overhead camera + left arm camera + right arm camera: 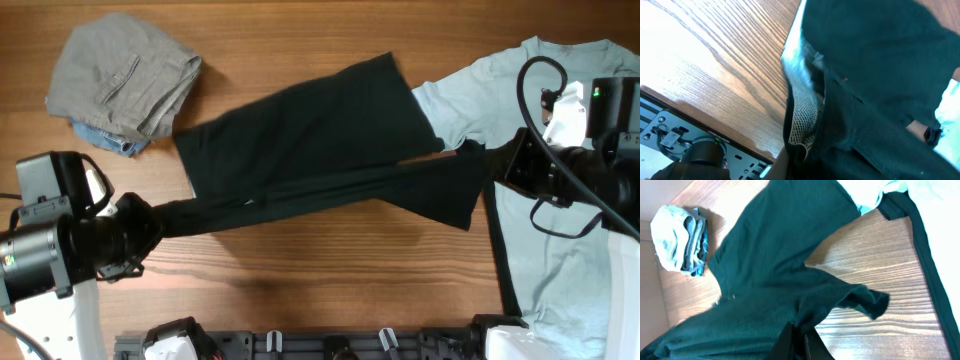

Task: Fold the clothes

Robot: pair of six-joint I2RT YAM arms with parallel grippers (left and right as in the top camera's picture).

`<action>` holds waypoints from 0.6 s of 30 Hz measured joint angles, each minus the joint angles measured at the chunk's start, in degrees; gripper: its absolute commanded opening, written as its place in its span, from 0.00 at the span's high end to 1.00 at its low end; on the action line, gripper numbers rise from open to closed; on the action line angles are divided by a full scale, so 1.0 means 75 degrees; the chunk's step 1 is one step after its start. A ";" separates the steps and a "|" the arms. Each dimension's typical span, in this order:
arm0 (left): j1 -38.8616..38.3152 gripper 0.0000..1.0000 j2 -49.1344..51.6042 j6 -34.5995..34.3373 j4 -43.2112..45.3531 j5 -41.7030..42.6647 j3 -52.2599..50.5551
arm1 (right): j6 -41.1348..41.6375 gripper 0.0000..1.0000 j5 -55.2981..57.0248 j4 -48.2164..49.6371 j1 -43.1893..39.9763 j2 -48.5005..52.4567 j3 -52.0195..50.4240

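Shorts [320,140]: black, lay slantwise across the middle of the table [330,290], stretched between both grippers.
Left gripper [150,225]: fingers clamped on the shorts' left end.
Right gripper [488,165]: fingers pinched together on the shorts' right end.
T-shirt [560,270]: light blue, lay flat at the right, partly under the shorts.
Grey garment [120,75]: folded, top left, on a blue piece [110,140].

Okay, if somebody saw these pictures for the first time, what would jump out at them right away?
The black shorts, stretched in a long band across the middle of the table, one end pinched by the left gripper and the other by the right gripper. Next, the light blue T-shirt spread flat on the right side under the right arm, and a folded grey pile in the overhead view's upper left corner.
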 measured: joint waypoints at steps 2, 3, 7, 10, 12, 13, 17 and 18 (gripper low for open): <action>0.0000 0.96 -0.0006 -0.0003 0.0108 -0.0020 0.0000 | 0.0000 0.96 -0.0058 0.0291 0.0038 0.0356 0.0000; -0.0003 0.96 0.0044 -0.0003 0.0207 -0.0017 -0.0003 | -0.0003 0.96 -0.0105 0.0522 0.0061 0.0571 0.0003; -0.0044 0.96 0.0790 -0.0003 0.1081 -0.0020 -0.0044 | -0.0207 0.96 -0.0708 0.2046 0.0204 0.1996 0.0003; -0.0076 0.96 0.1550 -0.0003 0.1647 -0.0003 -0.0064 | -0.0463 0.96 -0.0968 0.3124 0.0329 0.2818 0.0003; -0.0085 0.96 0.2025 -0.0003 0.1932 0.0029 -0.0067 | -0.0624 0.96 -0.1105 0.3684 0.0370 0.3270 0.0003; -0.0090 0.96 0.2267 -0.0003 0.2142 0.0041 -0.0067 | -0.0650 0.96 -0.1174 0.3896 0.0376 0.3480 0.0003; -0.0131 0.92 0.3072 -0.0003 0.3232 0.0029 -0.0070 | -0.0778 0.74 -0.1376 0.5047 0.0484 0.4491 0.0003; -0.0134 0.76 0.3220 -0.0003 0.3488 0.0029 -0.0076 | -0.0790 0.36 -0.1513 0.5444 0.0487 0.4657 -0.0003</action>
